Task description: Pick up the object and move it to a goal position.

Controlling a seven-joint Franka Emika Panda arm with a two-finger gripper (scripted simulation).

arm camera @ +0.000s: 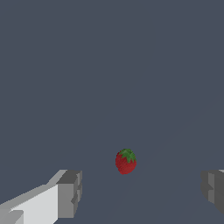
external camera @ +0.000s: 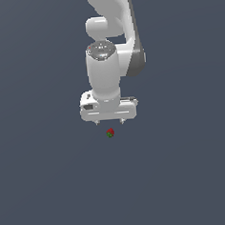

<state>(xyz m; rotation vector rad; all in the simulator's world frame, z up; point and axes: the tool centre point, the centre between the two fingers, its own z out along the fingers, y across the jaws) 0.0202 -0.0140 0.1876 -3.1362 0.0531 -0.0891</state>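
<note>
The object [external camera: 110,132] is a tiny red strawberry-like thing with a green top, lying on the plain grey surface. In the exterior view it sits just below the white gripper [external camera: 109,122], between the two short fingertips and apart from them. In the wrist view the object [arm camera: 125,161] lies ahead of the gripper [arm camera: 142,192], nearer the grey finger pad [arm camera: 70,193] than the other fingertip [arm camera: 213,188]. The fingers stand wide apart with nothing between them, so the gripper is open.
The white arm [external camera: 109,33] rises above the gripper at the top of the exterior view. All around is a flat dark grey surface [external camera: 186,175] with no other objects or edges in view.
</note>
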